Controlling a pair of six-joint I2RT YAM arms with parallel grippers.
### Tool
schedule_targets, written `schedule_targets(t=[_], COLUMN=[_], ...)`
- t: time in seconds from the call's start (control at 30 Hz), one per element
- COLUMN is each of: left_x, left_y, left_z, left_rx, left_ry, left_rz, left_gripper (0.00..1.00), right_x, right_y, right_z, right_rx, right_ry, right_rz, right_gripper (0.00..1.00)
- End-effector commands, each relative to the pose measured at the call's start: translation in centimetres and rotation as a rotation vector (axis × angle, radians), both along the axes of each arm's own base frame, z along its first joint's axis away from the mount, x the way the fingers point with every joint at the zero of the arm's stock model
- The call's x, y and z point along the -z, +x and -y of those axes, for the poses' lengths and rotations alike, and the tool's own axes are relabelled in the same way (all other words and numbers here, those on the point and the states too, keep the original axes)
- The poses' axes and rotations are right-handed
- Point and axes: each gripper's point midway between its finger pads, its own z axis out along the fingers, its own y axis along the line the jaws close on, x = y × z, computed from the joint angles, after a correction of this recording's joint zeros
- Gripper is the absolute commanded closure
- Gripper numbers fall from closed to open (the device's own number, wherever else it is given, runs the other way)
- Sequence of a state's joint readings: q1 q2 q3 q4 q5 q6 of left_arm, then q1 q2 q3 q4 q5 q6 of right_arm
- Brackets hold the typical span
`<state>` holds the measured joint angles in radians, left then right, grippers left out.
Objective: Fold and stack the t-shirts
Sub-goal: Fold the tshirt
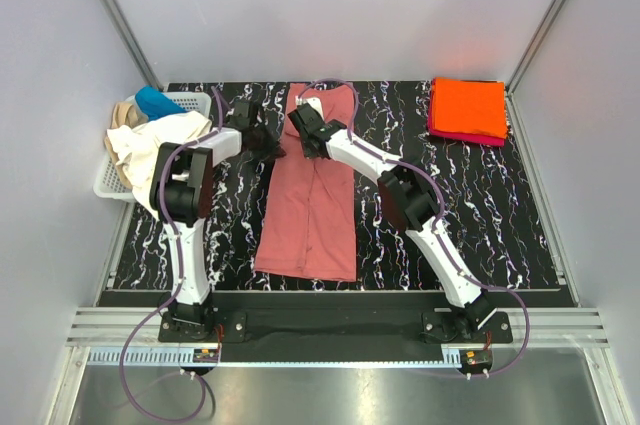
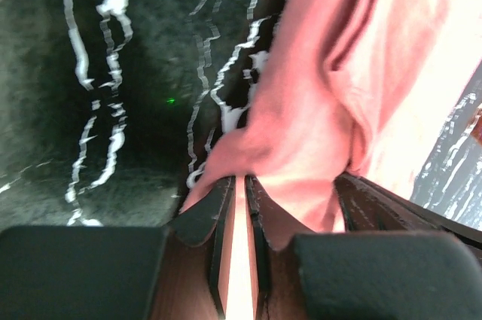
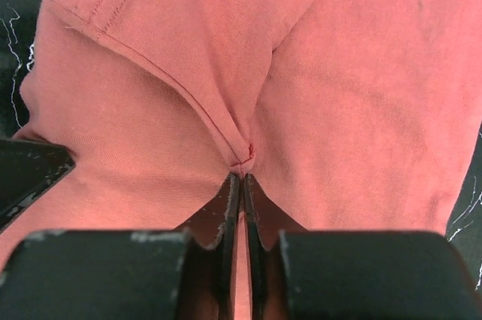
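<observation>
Six t-shirts are in view, one of each colour, along with one basket and two grippers.

The salmon-pink shirt [image 1: 310, 215] lies in the middle of the black marbled table [image 1: 480, 225]. It is folded into a long strip whose long axis runs near to far, with the hem end toward the arms and the collar end at the far side.

The left gripper [image 1: 265, 142] is at the strip's far left edge. In its wrist view its jaws are drawn almost together, with a thin edge of the pink cloth pinched between them. The right gripper [image 1: 300, 135] sits just beside it on the shirt's far part, and its jaws are closed tight on a small fold of the same cloth, right at a seam.

In the far right corner is a stack of two, the orange shirt [image 1: 468, 105] folded square on top of the magenta shirt [image 1: 465, 135], which shows only along the near and left edges.

The white lattice basket [image 1: 108, 185] stands at the left edge and holds three shirts. The cream-white shirt [image 1: 150, 140] spills over its right rim, the tan shirt [image 1: 122, 113] is behind it, and the blue shirt [image 1: 160, 102] is at the far end.
</observation>
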<state>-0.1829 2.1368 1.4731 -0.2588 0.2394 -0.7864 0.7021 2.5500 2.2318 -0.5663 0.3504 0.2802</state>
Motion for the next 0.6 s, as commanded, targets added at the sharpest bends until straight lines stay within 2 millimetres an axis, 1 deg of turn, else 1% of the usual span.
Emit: schedule_targets(t=[0.0, 0.03, 0.07, 0.1, 0.13, 0.17, 0.23, 0.27, 0.3, 0.33, 0.37, 0.4, 0.43, 0.47, 0.5, 0.53, 0.57], left_x=[-2.0, -2.5, -3.5, -4.4, -5.6, -6.3, -7.8, -8.2, -9.0, -8.9, -9.4, -9.7, -9.6, -9.6, -9.7, -9.1, -8.7], left_y=[1.2, 1.3, 1.8, 2.3, 3.1, 3.4, 4.6, 4.8, 5.4, 5.6, 5.9, 6.2, 6.5, 6.5, 6.8, 6.9, 6.9], left_z=[-1.3, -1.3, -1.4, -1.3, -1.2, -0.7, 0.0, 0.7, 0.9, 1.3, 1.6, 1.7, 1.9, 2.2, 2.5, 2.8, 3.0], left_rx=[-0.030, -0.032, -0.033, -0.034, -0.038, -0.023, -0.008, 0.013, 0.023, 0.035, 0.051, 0.058, 0.066, 0.086, 0.100, 0.112, 0.119], left_ry=[0.037, 0.036, 0.033, 0.029, 0.019, -0.003, -0.036, -0.068, -0.085, -0.096, -0.110, -0.115, -0.121, -0.132, -0.147, -0.156, -0.166], left_rz=[0.048, 0.057, 0.083, 0.107, 0.141, 0.157, 0.208, 0.219, 0.255, 0.261, 0.278, 0.297, 0.303, 0.309, 0.326, 0.319, 0.313], left_gripper=[0.83, 0.83, 0.82, 0.82, 0.82, 0.82, 0.81, 0.81, 0.81, 0.81, 0.81, 0.81, 0.80, 0.80, 0.80, 0.80, 0.80], right_x=[-2.8, -2.7, -3.3, -3.7, -3.9, -4.8, -5.5, -6.7, -7.0, -7.3, -8.3, -8.7, -8.7, -10.0, -10.6, -11.3, -11.6], right_y=[0.3, 0.2, 0.2, 0.2, 0.1, 0.0, -0.1, 0.0, -0.1, -0.3, -0.4, -0.5, -0.8, -1.0, -1.2, -1.7, -2.0], right_z=[0.4, 0.3, 0.2, 0.1, 0.2, 0.1, 0.2, 0.3, 0.3, 0.4, 0.4, 0.5, 0.7, 0.7, 0.8, 1.0, 1.0], right_rx=[0.014, 0.013, 0.010, 0.008, 0.012, 0.012, 0.012, 0.018, 0.016, 0.015, 0.018, 0.020, 0.023, 0.028, 0.030, 0.031, 0.034], right_ry=[0.013, 0.019, 0.028, 0.035, 0.040, 0.052, 0.060, 0.074, 0.079, 0.082, 0.096, 0.105, 0.103, 0.126, 0.135, 0.147, 0.158], right_rz=[0.040, 0.036, 0.041, 0.043, 0.043, 0.051, 0.057, 0.071, 0.073, 0.071, 0.083, 0.085, 0.078, 0.090, 0.094, 0.094, 0.091], right_gripper=[0.85, 0.84, 0.82, 0.78, 0.76, 0.74, 0.72, 0.72, 0.71, 0.72, 0.71, 0.72, 0.72, 0.72, 0.71, 0.71, 0.71])
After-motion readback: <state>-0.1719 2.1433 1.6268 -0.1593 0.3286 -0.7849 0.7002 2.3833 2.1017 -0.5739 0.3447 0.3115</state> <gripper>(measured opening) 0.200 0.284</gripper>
